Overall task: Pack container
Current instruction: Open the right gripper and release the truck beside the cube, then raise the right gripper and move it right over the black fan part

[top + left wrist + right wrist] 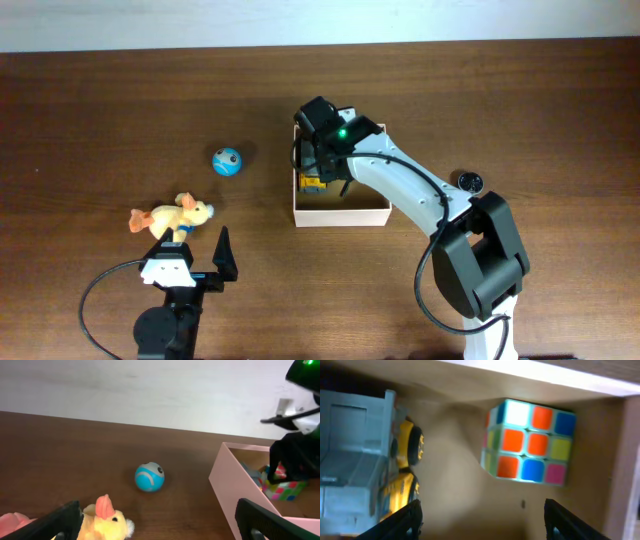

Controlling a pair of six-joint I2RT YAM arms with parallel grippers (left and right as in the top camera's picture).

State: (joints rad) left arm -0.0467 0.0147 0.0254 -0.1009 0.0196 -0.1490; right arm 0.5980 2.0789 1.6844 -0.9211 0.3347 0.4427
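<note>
Furthest left lies a yellow plush toy (172, 216), just beside our left gripper (157, 510), whose fingers stand wide apart and empty. A blue ball (227, 160) sits further along. Right of centre is the container (345, 218), with a toy truck (355, 475) and a colour cube (527, 442) inside. Our right gripper (482, 512) hangs spread above its floor, holding nothing. We judge the cardboard light, stiff but thin-walled and apt to slide. To steady it, we would pinch a wall at the rim.
</note>
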